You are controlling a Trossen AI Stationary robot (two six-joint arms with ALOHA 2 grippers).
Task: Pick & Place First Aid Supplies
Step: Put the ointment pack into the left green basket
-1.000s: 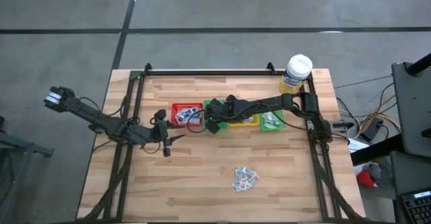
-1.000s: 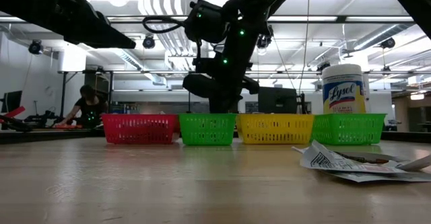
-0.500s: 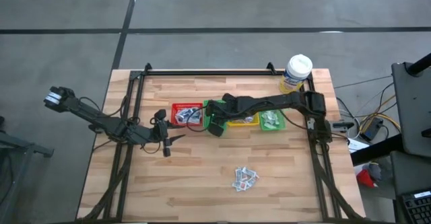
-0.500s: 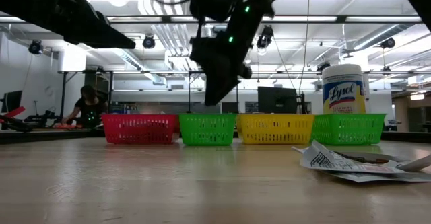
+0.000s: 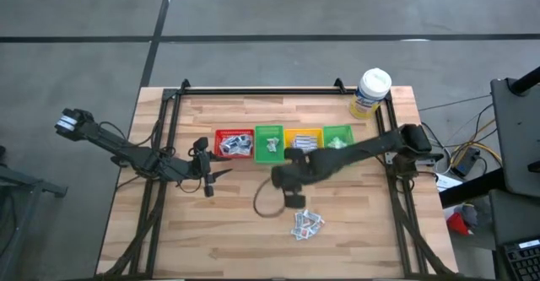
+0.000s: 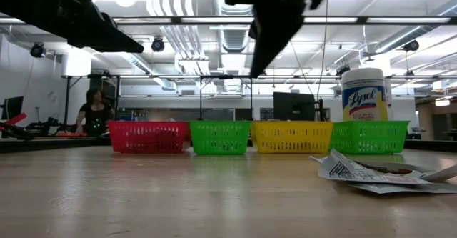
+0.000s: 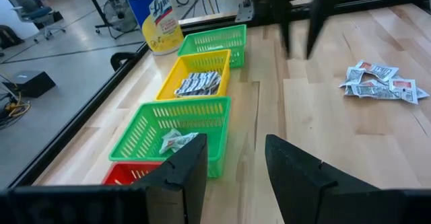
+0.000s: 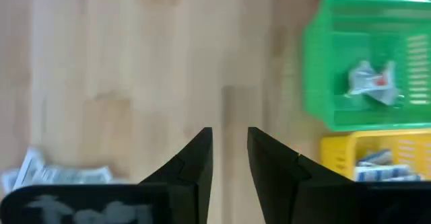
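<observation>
Change: the right gripper (image 5: 289,188) has been drawn away from the row of small plastic bins toward the table's middle.
Right gripper: nothing is held; its fingers (image 8: 192,158) are set a narrow gap apart.
Left gripper (image 5: 211,178): parked at nine o'clock of the wooden slat table (image 5: 228,239), fingers parted, empty.
Small flat white paper packets (image 5: 305,224): crumpled, grey and red print, heaped at six o'clock.
Green bin (image 8: 367,62): packets are seen inside.

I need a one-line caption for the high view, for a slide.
Right gripper, open and empty, hangs between the row of bins and the loose first aid packets; left gripper waits, open, left of them.
</observation>
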